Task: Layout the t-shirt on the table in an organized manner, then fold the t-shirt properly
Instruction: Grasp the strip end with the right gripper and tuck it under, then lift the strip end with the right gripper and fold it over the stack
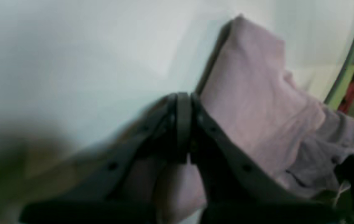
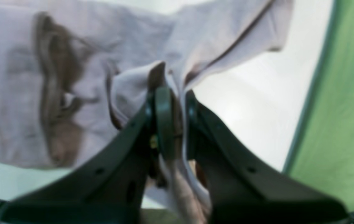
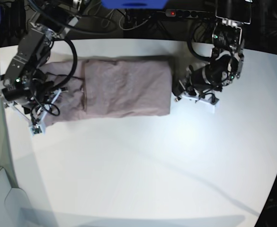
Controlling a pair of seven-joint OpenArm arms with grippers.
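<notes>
The mauve t-shirt (image 3: pixel 124 87) lies as a long flat band across the far left half of the white table (image 3: pixel 152 161). My right gripper (image 3: pixel 46 106) is at the shirt's left end. The right wrist view shows this gripper (image 2: pixel 173 93) shut on a bunched fold of the t-shirt (image 2: pixel 18 93), and cloth runs down between its fingers. My left gripper (image 3: pixel 177 90) is at the shirt's right edge. In the left wrist view it (image 1: pixel 190 96) is shut, with pink t-shirt (image 1: pixel 251 102) cloth beside and between the fingers.
Cables and a power strip (image 3: pixel 181 13) run along the table's far edge. The table's curved rim (image 2: pixel 304 109) is close to my right gripper, with green ground (image 2: pixel 338 109) beyond it. The rim (image 1: pixel 344 74) also passes behind the shirt in the left wrist view.
</notes>
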